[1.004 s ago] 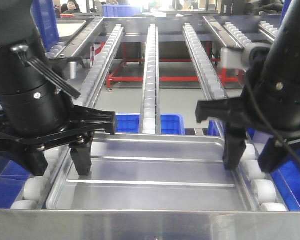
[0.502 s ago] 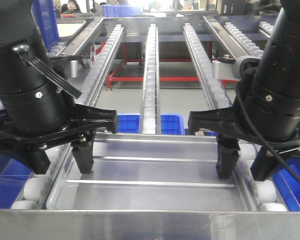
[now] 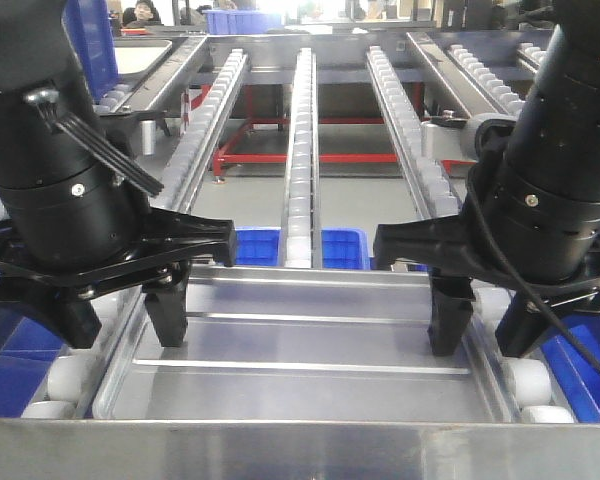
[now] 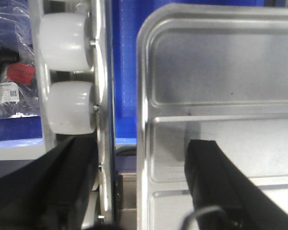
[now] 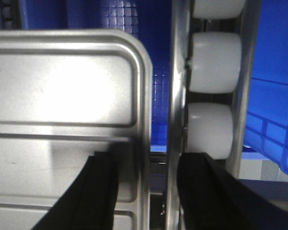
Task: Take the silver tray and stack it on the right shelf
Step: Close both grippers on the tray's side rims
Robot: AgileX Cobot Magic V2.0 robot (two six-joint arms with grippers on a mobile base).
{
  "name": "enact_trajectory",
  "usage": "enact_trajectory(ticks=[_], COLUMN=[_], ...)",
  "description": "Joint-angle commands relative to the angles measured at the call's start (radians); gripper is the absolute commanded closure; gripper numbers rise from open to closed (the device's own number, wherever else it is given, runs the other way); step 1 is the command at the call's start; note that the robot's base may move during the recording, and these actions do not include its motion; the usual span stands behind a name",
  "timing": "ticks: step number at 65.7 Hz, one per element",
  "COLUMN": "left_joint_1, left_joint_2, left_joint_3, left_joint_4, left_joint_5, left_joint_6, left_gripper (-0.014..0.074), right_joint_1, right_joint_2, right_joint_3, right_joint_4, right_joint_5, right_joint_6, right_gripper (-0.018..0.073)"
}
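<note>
My left tool (image 3: 120, 325) stands wide, straddling the left rim of the silver tray (image 3: 300, 345). One finger (image 4: 216, 187) is inside over the floor, the other outside by the white rollers (image 4: 69, 105). The tray lies flat on the roller rails, just behind the steel front lip (image 3: 300, 450). My right tool (image 3: 485, 330) is equally wide astride the right rim. I judge both rims should be pinched together and evenly, outer fingers clear of the rollers, before lifting level.

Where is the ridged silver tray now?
In the front view, the ridged rectangular silver metal tray lies low and centre on the white-roller rails, behind the shiny steel front lip, its side rims straddled by the left tool and right tool.
</note>
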Motion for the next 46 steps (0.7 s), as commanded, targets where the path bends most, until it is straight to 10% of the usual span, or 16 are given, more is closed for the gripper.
enact_trajectory(ticks=[1,20,46], left_joint_1=[-0.009,-0.009,-0.009], left_joint_2=[-0.034,-0.034,-0.034], left_joint_3=[-0.029,-0.029,-0.029], left_joint_4=[0.01,0.01,0.01], left_joint_5=[-0.027,-0.027,-0.027], left_joint_6=[-0.009,-0.009,-0.009], left_gripper=[0.0335,0.0462,0.07], right_joint_1=[0.0,0.0,0.0], right_joint_2=[-0.027,-0.027,-0.027], right_joint_3=[-0.021,-0.021,-0.021], right_joint_4=[0.008,0.008,0.008], right_joint_5=[-0.002,0.003,0.012], right_joint_6=[0.001,0.001,0.001], right_gripper=[0.0145,0.0174,0.049])
